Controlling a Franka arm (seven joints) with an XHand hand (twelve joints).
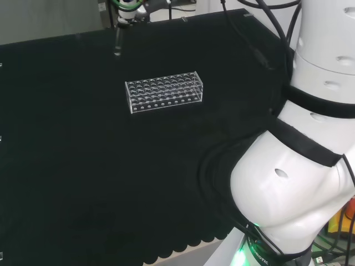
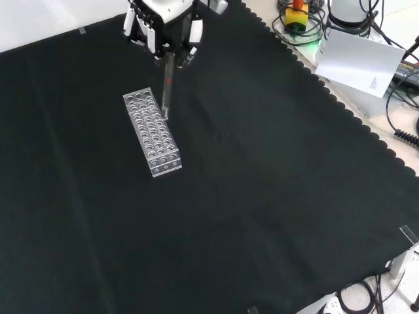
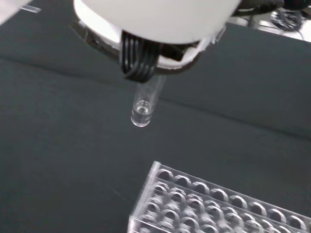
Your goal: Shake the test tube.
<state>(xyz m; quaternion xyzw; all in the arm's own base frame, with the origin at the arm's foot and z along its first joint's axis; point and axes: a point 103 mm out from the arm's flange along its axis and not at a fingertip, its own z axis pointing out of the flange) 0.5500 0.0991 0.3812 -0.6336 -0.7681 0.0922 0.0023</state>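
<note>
Holding a clear test tube [image 2: 166, 88] upright by its top, the hand [image 2: 162, 26] keeps it beside the rack [image 2: 151, 131], near the bench's far edge, free for shaking.

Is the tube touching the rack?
Apart. In the wrist view the tube hangs from the hand, with bare cloth between its tip and the rack.

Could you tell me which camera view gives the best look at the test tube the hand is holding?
The front view: the test tube hangs upright from the hand, its full length visible beside the rack. The wrist view shows just its rounded lower end below the fingers. The head view shows it faint at the cloth's far edge.
</note>
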